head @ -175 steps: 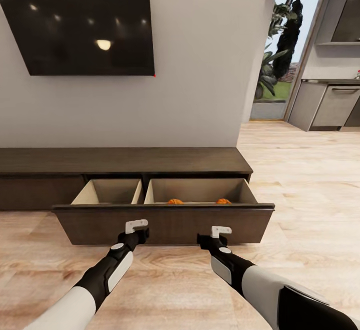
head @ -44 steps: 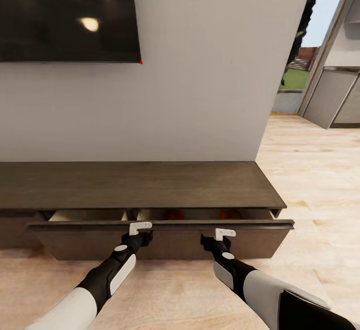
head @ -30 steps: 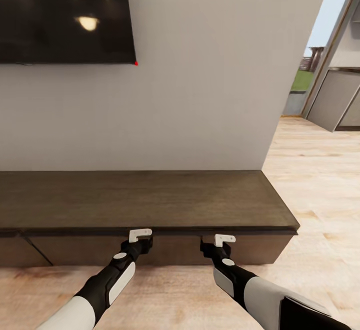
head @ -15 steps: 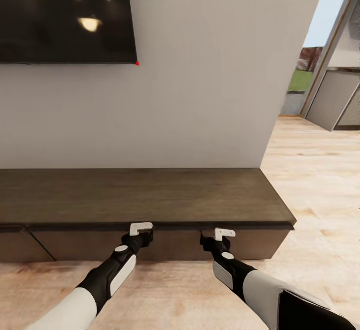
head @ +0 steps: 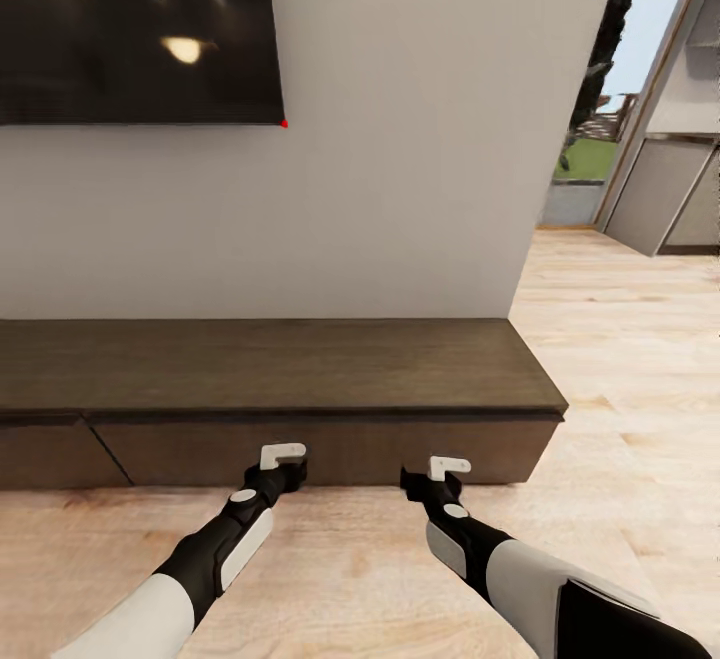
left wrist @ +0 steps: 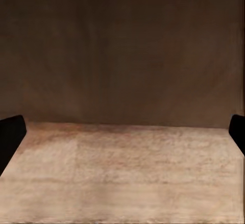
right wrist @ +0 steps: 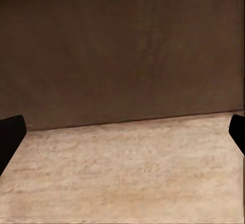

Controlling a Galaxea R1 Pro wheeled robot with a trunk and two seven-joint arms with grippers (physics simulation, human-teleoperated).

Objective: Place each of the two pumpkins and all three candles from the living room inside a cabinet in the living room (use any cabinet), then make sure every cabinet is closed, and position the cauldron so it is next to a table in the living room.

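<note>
Plain grey wall (head: 400,139), flat and matte, glossy black TV (head: 130,29) hung on it. Pale wood-plank floor (head: 620,339). The cabinet (head: 300,369) sits low against the wall: long, dark-brown wood grain, boxy, flat handleless drawer fronts, all flush and closed, contents hidden. Likely stiff and heavy; with no handle, a drawer would need pulling at its top edge or pushing flat on the front. Left tool (head: 283,462) and right tool (head: 447,470) hover just before the front, apart from it, fingers spread wide, holding nothing; wrist views show dark front meeting floor.
</note>
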